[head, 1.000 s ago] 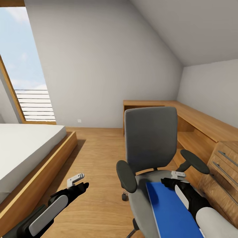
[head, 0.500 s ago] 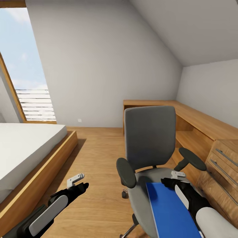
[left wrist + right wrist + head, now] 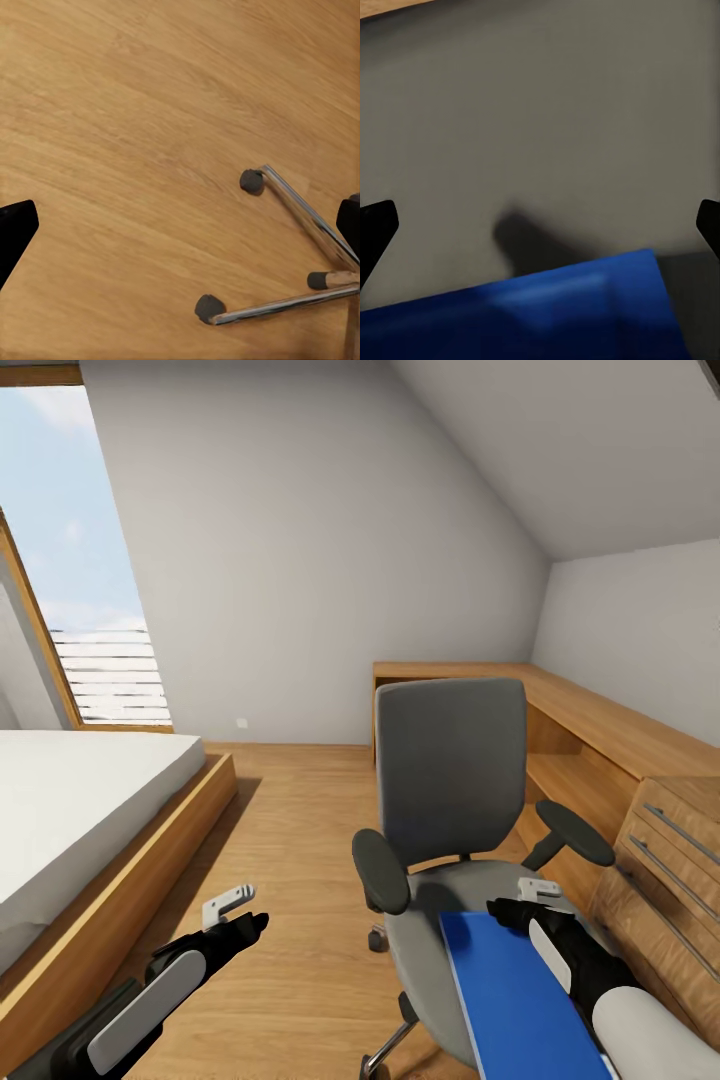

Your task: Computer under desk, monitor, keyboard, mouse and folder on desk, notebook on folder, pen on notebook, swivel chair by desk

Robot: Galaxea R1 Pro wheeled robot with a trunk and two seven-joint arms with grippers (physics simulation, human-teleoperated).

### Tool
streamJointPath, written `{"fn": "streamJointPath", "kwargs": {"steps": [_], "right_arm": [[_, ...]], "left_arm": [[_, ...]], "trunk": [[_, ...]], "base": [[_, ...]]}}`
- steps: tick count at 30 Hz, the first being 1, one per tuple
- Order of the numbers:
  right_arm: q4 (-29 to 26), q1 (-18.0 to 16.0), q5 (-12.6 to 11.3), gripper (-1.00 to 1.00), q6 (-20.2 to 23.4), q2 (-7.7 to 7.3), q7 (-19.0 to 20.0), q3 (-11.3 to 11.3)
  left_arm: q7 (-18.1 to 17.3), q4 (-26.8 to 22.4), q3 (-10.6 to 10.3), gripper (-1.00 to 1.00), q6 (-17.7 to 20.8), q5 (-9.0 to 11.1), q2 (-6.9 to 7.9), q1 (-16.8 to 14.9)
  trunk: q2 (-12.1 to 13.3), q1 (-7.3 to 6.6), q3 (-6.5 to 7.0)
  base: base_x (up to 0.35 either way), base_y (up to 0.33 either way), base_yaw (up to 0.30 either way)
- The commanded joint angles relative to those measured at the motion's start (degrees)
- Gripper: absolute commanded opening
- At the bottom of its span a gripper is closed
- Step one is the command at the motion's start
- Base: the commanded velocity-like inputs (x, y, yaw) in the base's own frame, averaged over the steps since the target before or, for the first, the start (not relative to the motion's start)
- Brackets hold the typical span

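room: attic bedroom, sloped white ceiling, light wood floor [image 3: 300, 830], tall window [image 3: 70, 590] with wood frame at far left.
swivel chair: swivel chair [image 3: 452, 765] in centre-right of head view, grey back upright, black armrests on both sides, grey seat towards the robot; chrome star base and castors [image 3: 289, 247] seen on the floor in left wrist view.
folder: bright-blue folder [image 3: 510, 990] lying flat on the chair seat, its long side running from the seat middle towards the robot; right wrist view has its blue corner [image 3: 532, 311] on the grey seat with a shadow just beyond it.
left pincer: left pincer [image 3: 248, 923] held over bare floor to the left of the chair, well apart from it; fingers spread, dark fingertips [image 3: 15, 229] at the two edges of the wrist view, nothing between them.
right pincer: right pincer [image 3: 505, 910] over the chair seat, just beside the folder's far right edge; whether it touches the folder cannot be told; jaws wide apart, dark fingertips [image 3: 375, 225] at both edges of the wrist view, holding nothing.
bed: bed [image 3: 80, 810] with white mattress in a light wood frame at left, beside the window.
wooden bench: long light-wood L-shaped surface [image 3: 600, 725] along the right wall and far corner, behind the chair.
drawer chest: light-wood drawer chest [image 3: 670, 870] with long metal handles at right, just beside the chair's right armrest.
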Motion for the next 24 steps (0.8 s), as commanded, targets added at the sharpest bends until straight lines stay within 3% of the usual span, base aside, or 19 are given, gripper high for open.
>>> {"fn": "streamJointPath", "kwargs": {"steps": [1,12,24], "right_arm": [[-0.1,0.0,-0.5,1.0,0.2,-0.09,-0.4,0.5],[-0.3,0.0,-0.6,1.0,0.3,-0.09,-0.2,0.5],[-0.4,0.0,-0.7,1.0,0.3,0.0,-0.2,0.5]], "left_arm": [[0.4,-0.1,-0.1,1.0,0.1,0.2,0.05,-0.1],[0.3,-0.1,0.0,1.0,0.1,0.2,0.05,-0.1],[0.3,-0.1,0.0,1.0,0.1,0.1,0.05,-0.1]], "trunk": [[0.0,-0.01,-0.06],[0.0,-0.01,-0.01],[0.0,-0.01,0.95]], "base": [[-0.006,0.0,0.0],[-0.001,0.0,0.0],[0.0,0.0,0.0]]}}
